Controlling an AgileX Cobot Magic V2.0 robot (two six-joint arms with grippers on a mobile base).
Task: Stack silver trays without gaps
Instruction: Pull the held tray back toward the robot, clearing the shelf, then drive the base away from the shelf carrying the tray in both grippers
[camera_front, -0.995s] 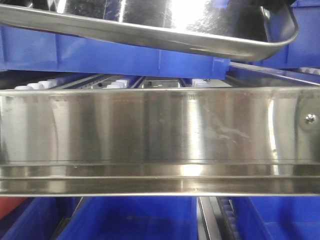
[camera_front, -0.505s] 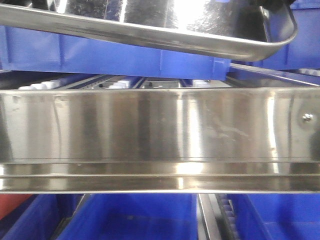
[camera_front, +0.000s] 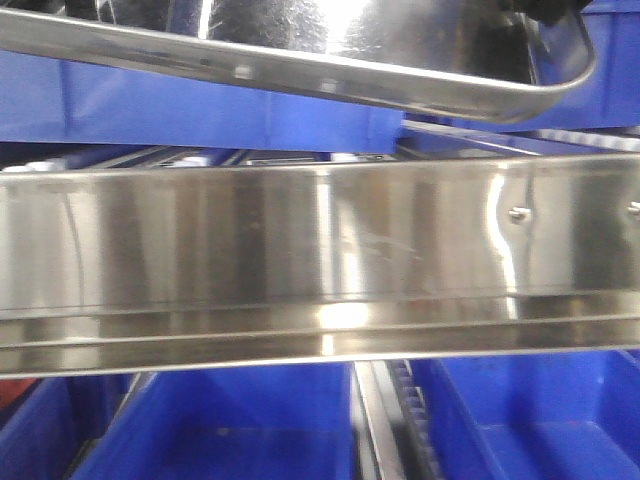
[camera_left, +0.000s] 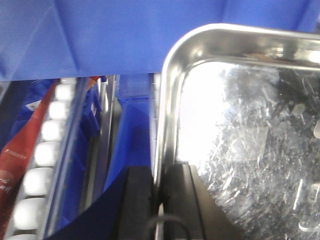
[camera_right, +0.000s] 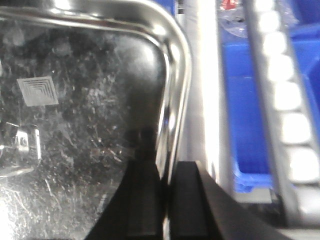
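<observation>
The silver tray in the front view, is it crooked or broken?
A bit crooked: the silver tray slopes down toward the picture's right, above the steel rail. The left tool and right tool each pinch its rim. Its bottom is scratched, but nothing looks broken.
</observation>
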